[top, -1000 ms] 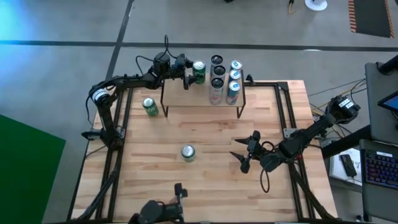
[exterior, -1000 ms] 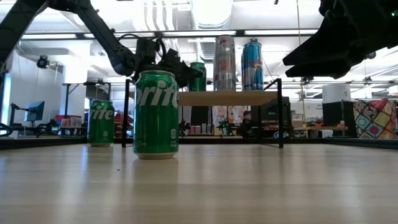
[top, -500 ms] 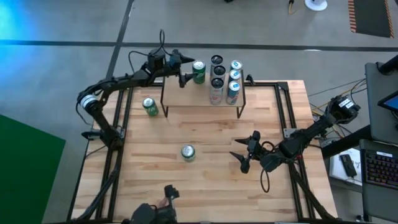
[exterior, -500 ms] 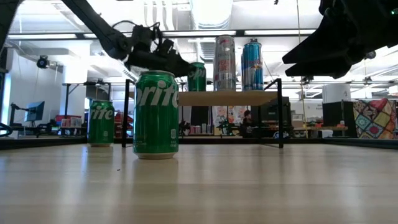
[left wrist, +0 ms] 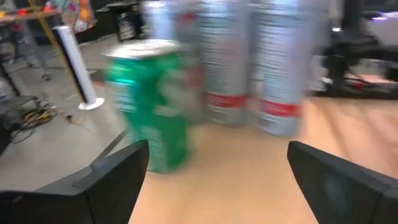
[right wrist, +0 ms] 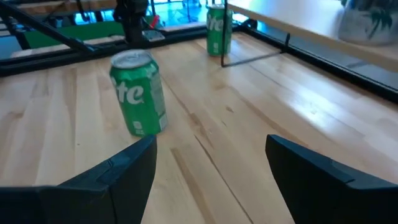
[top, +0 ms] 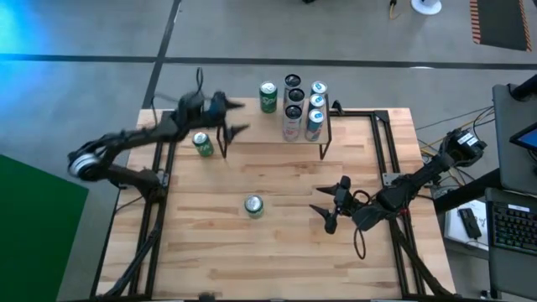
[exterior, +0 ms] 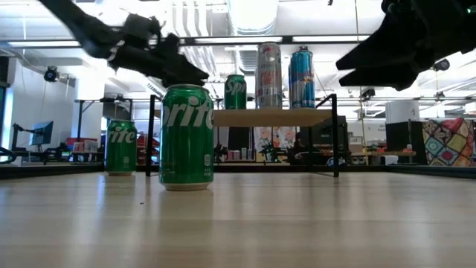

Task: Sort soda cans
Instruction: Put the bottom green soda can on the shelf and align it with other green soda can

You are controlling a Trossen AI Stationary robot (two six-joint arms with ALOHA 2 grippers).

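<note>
A green can stands on the raised shelf at the table's far side, beside several silver-white cans with black tops and pale blue and silver cans. Two more green cans stand on the table, one at the far left and one in the middle. My left gripper is open and empty, left of the shelf's green can. My right gripper is open and empty, right of the middle can.
The shelf stands on thin black legs near the far edge. Bare wooden table lies between the middle can and the near edge. Black rails run along the table's sides.
My left gripper has drawn back from the green can on the shelf, toward the table's left and a little toward the near edge. The can stays upright on the shelf. My right arm has kept still.
</note>
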